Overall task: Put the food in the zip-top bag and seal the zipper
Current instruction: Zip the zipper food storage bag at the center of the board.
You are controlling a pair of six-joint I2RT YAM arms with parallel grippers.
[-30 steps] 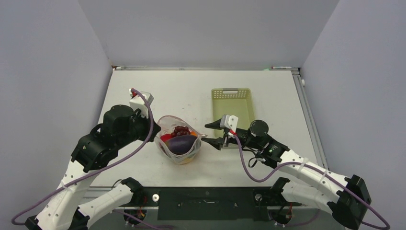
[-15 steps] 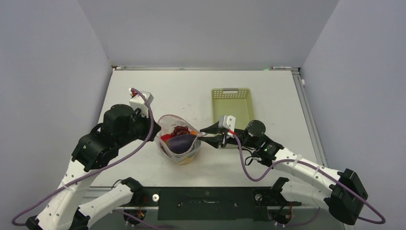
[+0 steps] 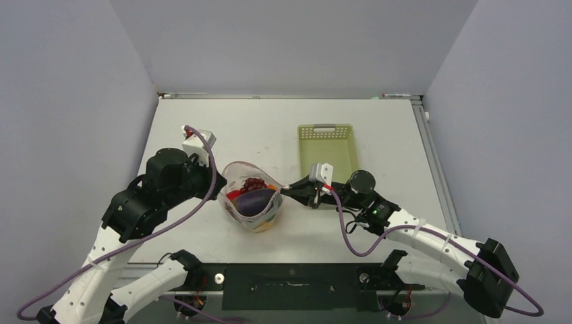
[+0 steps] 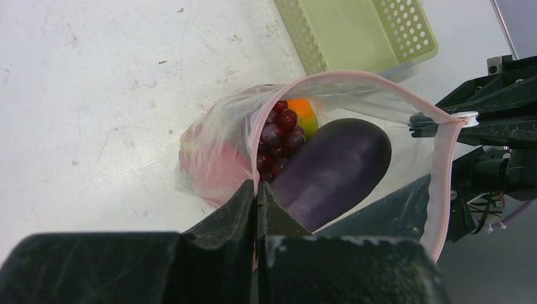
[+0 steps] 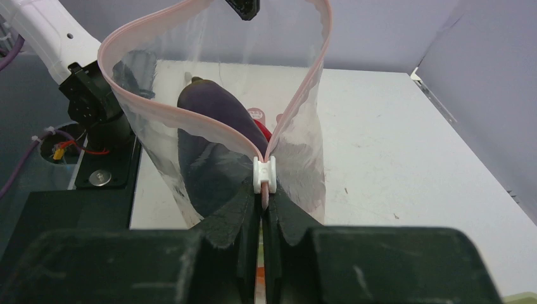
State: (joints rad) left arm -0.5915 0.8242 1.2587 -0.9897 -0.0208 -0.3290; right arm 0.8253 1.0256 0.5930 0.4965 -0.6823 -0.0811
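Bag: we've got the zip-top bag (image 3: 251,202) sitting on the white table (image 3: 256,128) right between the two arms, mouth pointing up and gaping wide in a teardrop shape.
Food: it's in the bag. There's a fat purple eggplant (image 4: 332,168) lying on top, dark grapes (image 4: 277,136) tucked just beside it, an orange piece (image 4: 303,111) behind the grapes, and a red piece (image 3: 233,195) showing through the plastic. Whatever's under those, we can't make out.
Zipper: the pink-red zipper (image 5: 190,120) is unsealed along pretty much its whole length. The two sides bow well apart and only meet at the left claw's pinch and at the little white slider (image 5: 264,175) on the right arm's end.
Left claw: the left gripper (image 4: 256,190) has its fingers pressed flat together, pinching the bag's rim at the end nearest its own arm.
Right claw: the right gripper (image 5: 262,195) is clamped tight too, nipping the zipper's end just under the slider. The bag is stretched between both claws.
Basket: the pale green basket (image 3: 326,145) sits on the table behind the right gripper, near the bag but not touching.
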